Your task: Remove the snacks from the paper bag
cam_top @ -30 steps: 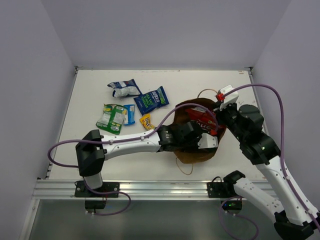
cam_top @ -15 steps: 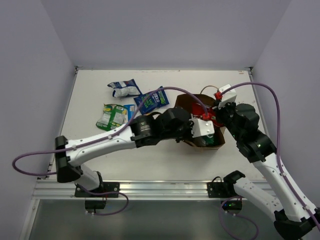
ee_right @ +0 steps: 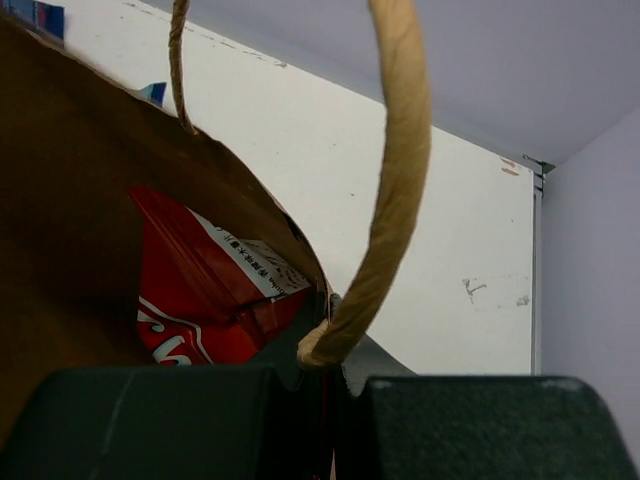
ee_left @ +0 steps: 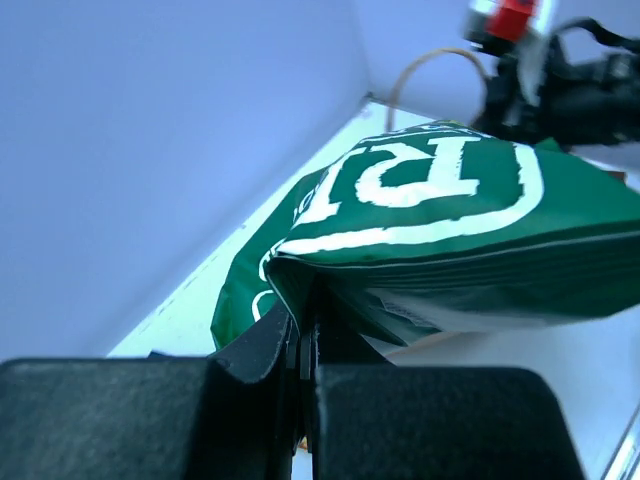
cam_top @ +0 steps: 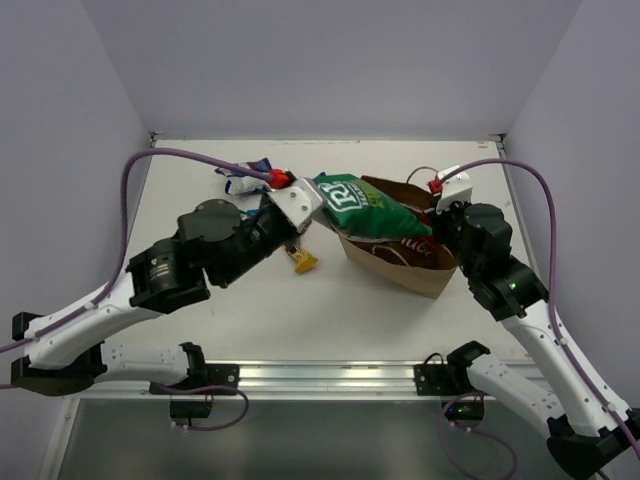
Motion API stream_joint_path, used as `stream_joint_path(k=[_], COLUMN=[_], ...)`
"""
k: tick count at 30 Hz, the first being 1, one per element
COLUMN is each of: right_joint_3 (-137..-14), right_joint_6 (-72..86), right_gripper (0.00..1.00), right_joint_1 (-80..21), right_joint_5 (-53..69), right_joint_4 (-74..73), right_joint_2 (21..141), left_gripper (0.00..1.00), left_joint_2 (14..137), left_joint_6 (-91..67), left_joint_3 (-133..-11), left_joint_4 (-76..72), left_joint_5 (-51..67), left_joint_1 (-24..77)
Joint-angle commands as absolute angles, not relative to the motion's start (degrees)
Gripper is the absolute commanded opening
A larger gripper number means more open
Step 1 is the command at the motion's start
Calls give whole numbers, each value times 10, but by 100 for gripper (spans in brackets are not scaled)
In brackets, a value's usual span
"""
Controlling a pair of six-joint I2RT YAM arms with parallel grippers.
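My left gripper (cam_top: 311, 197) is shut on the end of a green snack bag (cam_top: 357, 205) and holds it in the air just left of the paper bag's mouth. In the left wrist view the green bag (ee_left: 430, 225) covers the middle and right of the frame, its edge pinched between my jaws (ee_left: 303, 340). The brown paper bag (cam_top: 403, 262) leans toward the near side. My right gripper (cam_top: 435, 212) is shut on the rim of the paper bag (ee_right: 70, 230), beside a twisted handle (ee_right: 398, 170). A red snack bag (ee_right: 205, 290) lies inside.
A blue-white packet (cam_top: 245, 176) lies at the far left of the table, and a small yellow packet (cam_top: 302, 261) sits under my left wrist. The left arm (cam_top: 180, 270) hides the table between them. Walls close in on three sides.
My left gripper has shut on the green bag inside the paper bag and pulled it out up and to the left. The paper bag has tipped. The right gripper has kept its hold.
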State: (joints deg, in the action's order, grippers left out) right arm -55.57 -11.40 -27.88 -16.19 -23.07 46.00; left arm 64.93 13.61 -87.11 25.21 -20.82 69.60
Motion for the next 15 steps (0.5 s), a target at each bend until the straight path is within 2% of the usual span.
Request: stream_joint_path(k=[1,8,15], right_joint_3=[-564,-576,-595], right_joint_6=[-103,-83,-53], right_gripper=[0,0,0], right_joint_1=[-280,-280,-266], right_joint_5=[-217,-296,-366], right_joint_4=[-209,-213,-236], right_joint_2=[473,498,511], left_gripper=[0,0,0], left_joint_2=[589,571,622], left_joint_6=[88,65,-10], left_joint_3=[-870,-877,-828], left_joint_4=[150,216,247], left_joint_5=[-352,-472,-363], left_joint_1=[667,619,498])
